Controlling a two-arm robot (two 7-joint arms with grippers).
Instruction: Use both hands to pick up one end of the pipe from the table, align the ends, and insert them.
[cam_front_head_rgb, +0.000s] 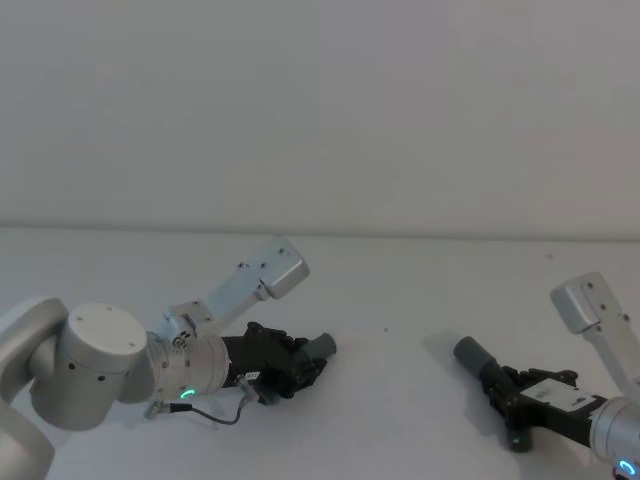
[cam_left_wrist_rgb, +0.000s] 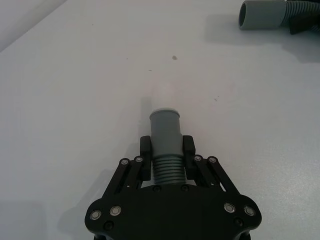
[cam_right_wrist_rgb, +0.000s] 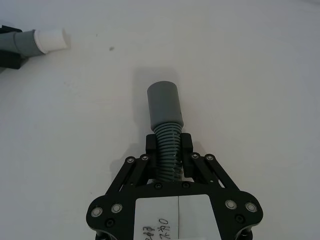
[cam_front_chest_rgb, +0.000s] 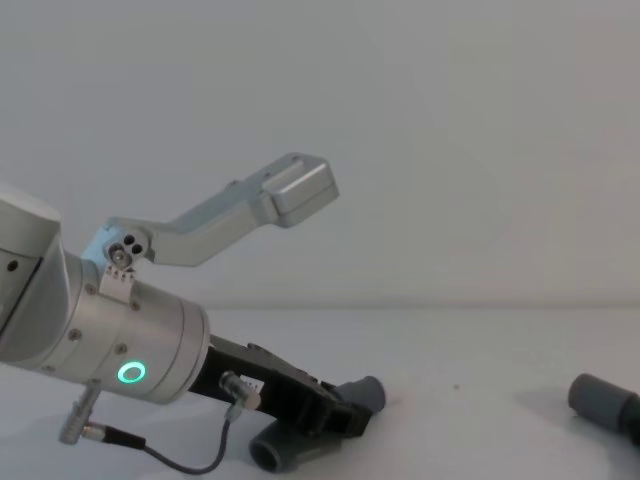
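Grey ribbed hose (cam_front_head_rgb: 320, 349), smooth-cuffed, pinched by left gripper (cam_front_head_rgb: 303, 362) lower left; right gripper (cam_front_head_rgb: 505, 388) pinches second hose (cam_front_head_rgb: 470, 354) lower right.

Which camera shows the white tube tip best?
The right wrist view: the white tube tip shows side-on, projecting from the grey cuff. In the left wrist view, the left hand holds that hose, but the tip fades into the white table. In head and chest views the tip is too small to tell.
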